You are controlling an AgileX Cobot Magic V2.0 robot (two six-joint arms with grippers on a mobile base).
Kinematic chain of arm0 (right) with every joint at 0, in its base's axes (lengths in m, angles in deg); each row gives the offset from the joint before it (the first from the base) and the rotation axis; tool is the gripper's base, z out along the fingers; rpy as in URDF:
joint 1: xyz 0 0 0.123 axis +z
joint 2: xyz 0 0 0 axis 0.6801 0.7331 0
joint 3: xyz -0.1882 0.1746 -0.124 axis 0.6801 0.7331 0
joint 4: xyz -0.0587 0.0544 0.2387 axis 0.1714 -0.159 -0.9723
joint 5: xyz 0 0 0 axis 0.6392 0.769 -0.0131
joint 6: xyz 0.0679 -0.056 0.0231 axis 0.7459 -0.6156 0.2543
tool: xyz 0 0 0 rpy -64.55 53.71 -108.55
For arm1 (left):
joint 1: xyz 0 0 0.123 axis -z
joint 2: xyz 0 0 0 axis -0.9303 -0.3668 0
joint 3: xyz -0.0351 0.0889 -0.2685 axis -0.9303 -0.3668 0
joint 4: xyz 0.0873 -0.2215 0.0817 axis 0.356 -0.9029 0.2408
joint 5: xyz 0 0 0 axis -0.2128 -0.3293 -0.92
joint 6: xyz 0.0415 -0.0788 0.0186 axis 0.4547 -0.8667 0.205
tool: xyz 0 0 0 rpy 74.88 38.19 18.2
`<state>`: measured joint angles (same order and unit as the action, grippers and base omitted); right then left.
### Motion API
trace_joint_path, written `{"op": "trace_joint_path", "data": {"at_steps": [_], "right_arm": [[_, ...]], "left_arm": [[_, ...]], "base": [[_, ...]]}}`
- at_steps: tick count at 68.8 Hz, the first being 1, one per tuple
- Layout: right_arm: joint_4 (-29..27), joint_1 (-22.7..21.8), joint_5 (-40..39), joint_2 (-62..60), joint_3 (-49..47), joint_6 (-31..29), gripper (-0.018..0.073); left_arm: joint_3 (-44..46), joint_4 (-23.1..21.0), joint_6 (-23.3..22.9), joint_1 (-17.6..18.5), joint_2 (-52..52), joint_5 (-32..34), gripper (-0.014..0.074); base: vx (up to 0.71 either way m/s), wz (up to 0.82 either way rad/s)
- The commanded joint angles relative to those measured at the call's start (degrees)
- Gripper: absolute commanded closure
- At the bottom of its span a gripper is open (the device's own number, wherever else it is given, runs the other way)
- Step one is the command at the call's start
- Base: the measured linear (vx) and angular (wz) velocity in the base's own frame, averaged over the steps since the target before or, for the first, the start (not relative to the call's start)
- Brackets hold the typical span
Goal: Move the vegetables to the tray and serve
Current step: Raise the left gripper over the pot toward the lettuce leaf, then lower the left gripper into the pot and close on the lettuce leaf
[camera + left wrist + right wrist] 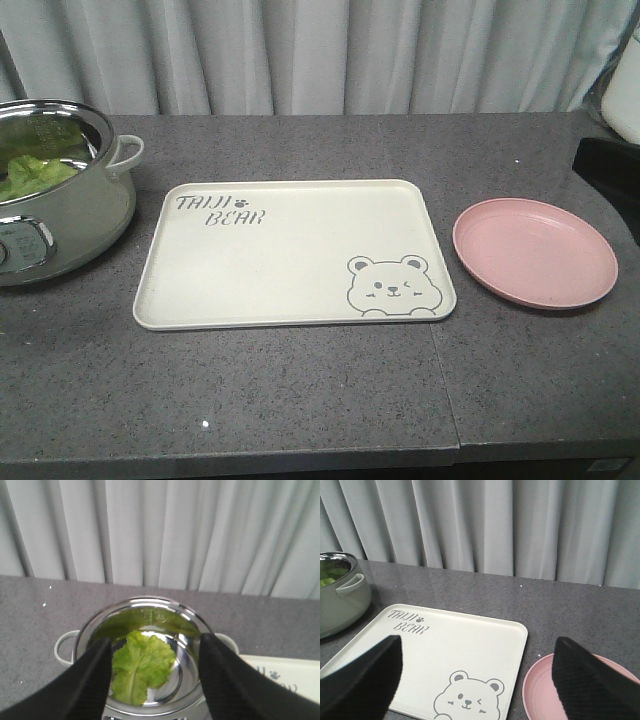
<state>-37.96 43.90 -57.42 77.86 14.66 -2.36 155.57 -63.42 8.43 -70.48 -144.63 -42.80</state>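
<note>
Step in hand: pick-up approach, by my reading. Nothing transferred yet; tray [290, 250] bare.
Vegetables [140, 665]: in the pot [60, 215], far left of desk [300, 400], lying on the pot floor.
Left gripper [155, 675]: fingers spread wide, above the pot mouth, leaf visible between them, no contact.
Right gripper [475, 680]: fingers apart, holding nothing, off to the right, beside pink plate [535, 252].
Next move calls for: straight descent inside the rim, close on the leaf w/o scraping the wall, lift clear, carry right to tray.
Materials: pot polished steel inside, mirror-like, pale green outside, loop handles. Leaf crinkled, thin, limp, pale rib; likely to fold or slip.
Tray: cream plastic, rect., rounded corners, low lip, bear print.
Desk: dark speckled, stone-like, matte.
</note>
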Motion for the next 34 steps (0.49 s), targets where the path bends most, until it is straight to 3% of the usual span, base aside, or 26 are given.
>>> {"op": "trace_joint_path", "data": {"at_steps": [1, 13, 22, 34], "right_arm": [[-1.38, -0.44, -2.75, 0.13, -1.82, -0.73, -0.0022], [-1.38, -0.44, -1.71, 0.13, -1.82, -0.68, -0.0022], [-1.38, -0.44, -1.36, 0.13, -1.82, -0.68, -0.0022], [-1.32, -0.44, -1.20, 0.13, -1.82, -0.68, -0.0022]], "left_arm": [[10.78, 1.27, 0.59, 0.01, -8.78, -4.68, 0.0206], [32.56, 3.31, 1.63, 0.01, -29.04, -23.13, 0.0206], [38.43, 0.38, 1.41, 0.01, -37.88, -23.07, 0.0206], [38.53, -4.32, 1.48, -1.33, -42.80, -23.07, 0.0205]], "base": [[0.00, 0.00], [0.00, 0.00], [0.00, 0.00], [0.00, 0.00]]}}
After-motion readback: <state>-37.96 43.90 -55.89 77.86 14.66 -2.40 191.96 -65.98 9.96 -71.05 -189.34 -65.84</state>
